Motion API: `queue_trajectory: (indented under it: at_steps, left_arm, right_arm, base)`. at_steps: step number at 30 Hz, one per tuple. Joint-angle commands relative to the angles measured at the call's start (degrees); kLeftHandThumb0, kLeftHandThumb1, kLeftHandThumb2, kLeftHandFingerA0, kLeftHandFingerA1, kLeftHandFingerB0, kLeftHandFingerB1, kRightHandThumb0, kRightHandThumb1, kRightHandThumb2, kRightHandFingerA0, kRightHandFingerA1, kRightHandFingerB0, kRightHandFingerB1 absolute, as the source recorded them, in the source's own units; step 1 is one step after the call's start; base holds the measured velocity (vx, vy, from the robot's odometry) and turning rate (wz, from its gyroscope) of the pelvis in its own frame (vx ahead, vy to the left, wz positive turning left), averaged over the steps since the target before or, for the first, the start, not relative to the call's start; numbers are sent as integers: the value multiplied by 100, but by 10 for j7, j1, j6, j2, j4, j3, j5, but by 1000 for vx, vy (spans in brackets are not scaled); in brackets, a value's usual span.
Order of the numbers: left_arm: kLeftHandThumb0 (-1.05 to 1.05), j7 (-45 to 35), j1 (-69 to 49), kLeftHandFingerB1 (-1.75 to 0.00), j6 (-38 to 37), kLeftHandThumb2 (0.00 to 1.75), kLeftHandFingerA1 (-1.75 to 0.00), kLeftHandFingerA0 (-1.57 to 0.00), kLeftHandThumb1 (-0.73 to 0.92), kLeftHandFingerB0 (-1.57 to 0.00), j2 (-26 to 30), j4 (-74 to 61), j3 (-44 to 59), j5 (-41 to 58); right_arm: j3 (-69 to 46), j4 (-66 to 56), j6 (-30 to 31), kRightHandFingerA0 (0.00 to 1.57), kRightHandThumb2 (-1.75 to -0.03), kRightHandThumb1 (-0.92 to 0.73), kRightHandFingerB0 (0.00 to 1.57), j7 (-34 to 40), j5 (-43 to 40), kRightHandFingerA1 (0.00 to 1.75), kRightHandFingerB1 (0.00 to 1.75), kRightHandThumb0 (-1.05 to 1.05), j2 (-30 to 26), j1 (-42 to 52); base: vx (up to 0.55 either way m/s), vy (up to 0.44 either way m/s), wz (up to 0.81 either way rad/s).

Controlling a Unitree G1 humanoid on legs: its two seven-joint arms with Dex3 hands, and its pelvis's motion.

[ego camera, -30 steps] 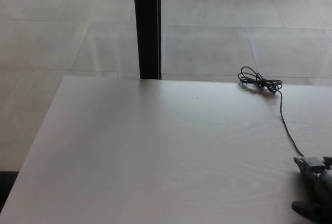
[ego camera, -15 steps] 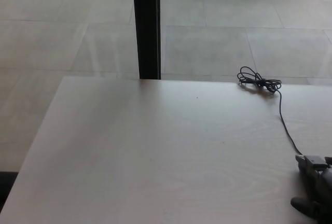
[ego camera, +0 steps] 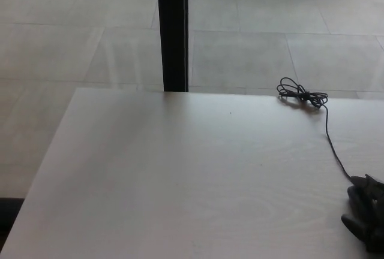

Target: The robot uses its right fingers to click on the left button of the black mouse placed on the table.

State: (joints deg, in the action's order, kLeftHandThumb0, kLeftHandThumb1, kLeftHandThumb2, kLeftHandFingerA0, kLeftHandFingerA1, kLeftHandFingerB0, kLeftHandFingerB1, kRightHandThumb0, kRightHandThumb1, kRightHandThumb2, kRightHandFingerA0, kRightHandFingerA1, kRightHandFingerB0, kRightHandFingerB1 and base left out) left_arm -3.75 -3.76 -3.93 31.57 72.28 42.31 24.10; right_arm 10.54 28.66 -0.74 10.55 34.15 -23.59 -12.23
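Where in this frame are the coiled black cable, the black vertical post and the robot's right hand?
coiled black cable [ego camera: 303, 95], head view, on the bundled loops.
black vertical post [ego camera: 173, 31], head view, mid-height of its shaft.
right hand [ego camera: 365, 217], head view, on its dark fingers at the frame's lower right edge.

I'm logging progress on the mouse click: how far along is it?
Done: the right hand has reached the table's right edge, where the black cable ends. In hand: it sits over that spot, but the mouse itself is hidden or cut off. Left: the click can't be confirmed. The left hand isn't in view.
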Motion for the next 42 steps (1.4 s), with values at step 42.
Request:
queue_trajectory:
  at_steps: [42]
  left_arm:
    - [-96, 4, 12, -42, -8, 87, -72, -46, 92, -38, 15, -2, 4, 13]
  right_arm:
    - [62, 61, -6, 11, -75, -92, 33, 22, 54, 58, 34, -92, -98, 4]
  base:
    - [0, 0, 0]
